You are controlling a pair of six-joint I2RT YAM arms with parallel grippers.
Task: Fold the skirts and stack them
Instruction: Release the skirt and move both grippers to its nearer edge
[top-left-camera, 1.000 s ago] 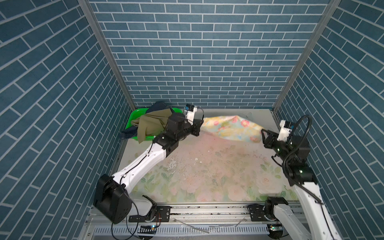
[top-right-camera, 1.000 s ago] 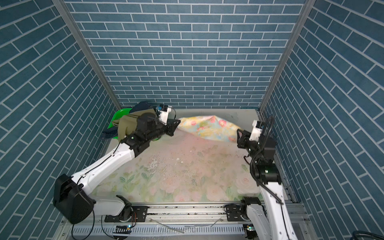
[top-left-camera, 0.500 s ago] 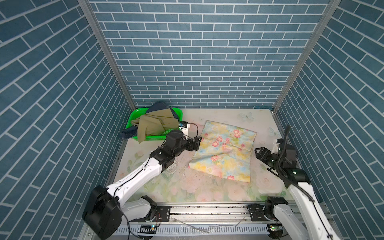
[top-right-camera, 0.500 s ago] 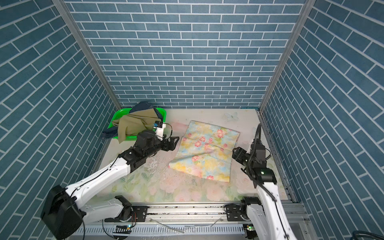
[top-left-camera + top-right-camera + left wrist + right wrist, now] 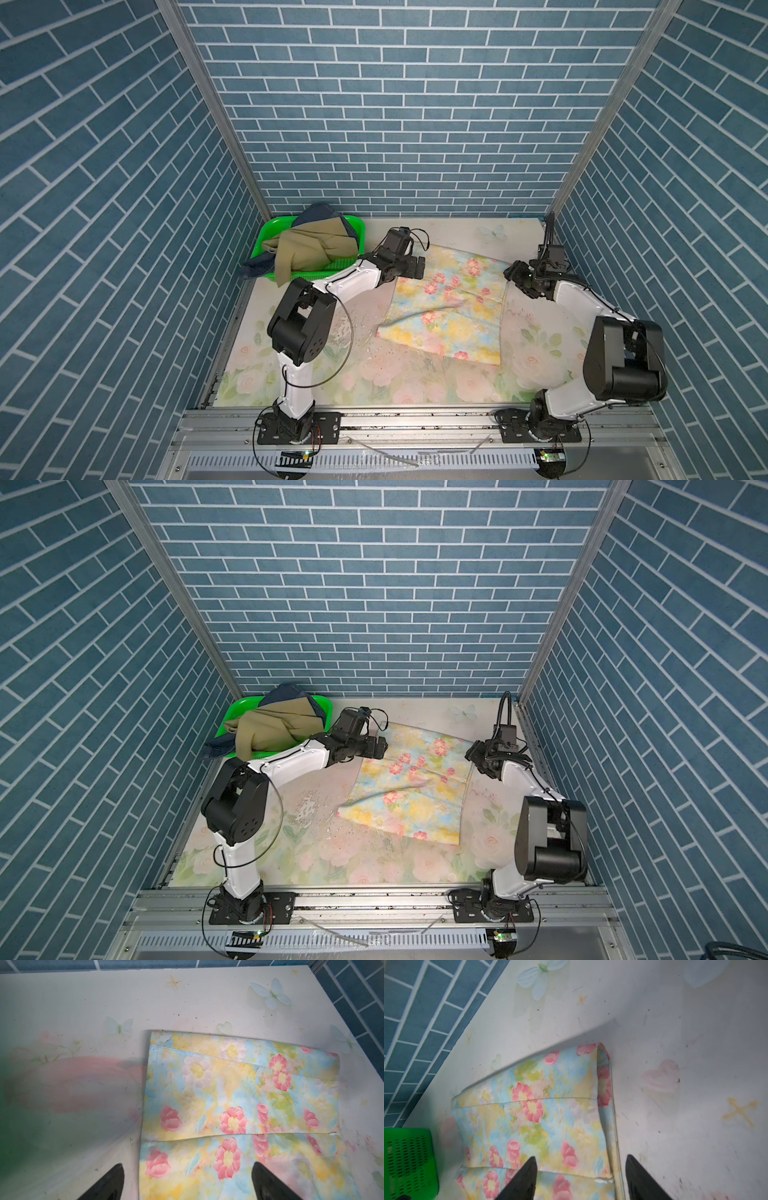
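The floral skirt (image 5: 449, 316) lay flat on the surface (image 5: 374, 374), a little right of the middle, skewed, with its wider hem toward the near edge. In both wrist views one layer lay folded over another, with a straight edge running across the flowers.

At its far left corner my left fingers (image 5: 417, 267) stood wide apart. In the left wrist view one tip was over the cloth and the other over bare surface, with nothing between them. At the far right corner my right fingers (image 5: 512, 273) were also spread, straddling the skirt's side edge and gripping nothing. Neither pair touched the cloth.

Farther back, in the far left corner of the surface, sat the green basket (image 5: 357, 228). The olive skirt (image 5: 307, 249) was heaped in it, spilling over the near rim. The denim skirt (image 5: 316, 210) lay beneath, showing at the far rim and hanging over the left side
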